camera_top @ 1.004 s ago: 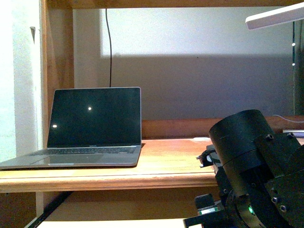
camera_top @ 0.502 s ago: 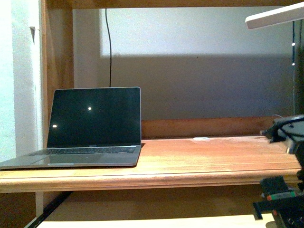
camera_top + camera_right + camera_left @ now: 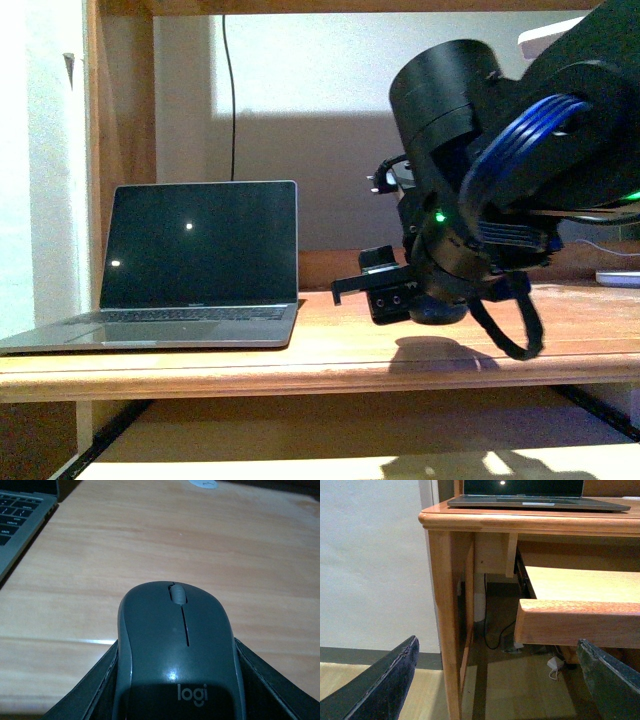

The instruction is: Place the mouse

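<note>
The mouse is dark grey and domed, with a pale "logi" logo and a grey scroll wheel. My right gripper is shut on it, with a black finger on each side. In the front view the mouse hangs under the right arm, a little above the wooden desk top and to the right of the laptop. Its shadow lies on the desk below it. My left gripper is open and empty, low beside the desk's leg.
The open laptop has a dark screen; its keyboard corner shows in the right wrist view. A small flat white object lies at the back of the desk. A pull-out tray juts out under the desk top. A cable hangs behind the laptop.
My right arm has risen from low on the right and swung left over the desk, and now fills the right half of the front view with the mouse beneath it.
</note>
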Available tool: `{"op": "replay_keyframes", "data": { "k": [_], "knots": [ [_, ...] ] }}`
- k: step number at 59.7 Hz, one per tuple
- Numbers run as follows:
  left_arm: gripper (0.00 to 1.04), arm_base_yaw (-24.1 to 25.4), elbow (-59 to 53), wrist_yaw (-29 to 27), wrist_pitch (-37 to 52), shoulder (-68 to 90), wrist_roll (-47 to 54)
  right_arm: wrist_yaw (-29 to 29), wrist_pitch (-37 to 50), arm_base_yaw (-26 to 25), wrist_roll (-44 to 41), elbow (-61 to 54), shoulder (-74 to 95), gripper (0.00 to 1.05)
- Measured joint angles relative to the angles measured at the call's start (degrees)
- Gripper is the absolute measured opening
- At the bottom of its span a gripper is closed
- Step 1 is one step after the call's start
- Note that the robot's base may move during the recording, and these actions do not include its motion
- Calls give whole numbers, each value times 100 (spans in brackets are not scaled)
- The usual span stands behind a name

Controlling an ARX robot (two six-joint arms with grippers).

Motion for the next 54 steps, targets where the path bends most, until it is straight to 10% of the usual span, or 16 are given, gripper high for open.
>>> {"op": "replay_keyframes", "data": {
  "k": [28,46,54],
  "knots": [
    [97,0,0,0,0,0,2,238,-490,24,-315,1963,1714,56],
    [97,0,0,2,0,0,2,-199,-136,22,-155,1639,1504,98],
    [97,0,0,0,0,0,2,-850,382,-177,-105,890,872,97]
  ]
}}
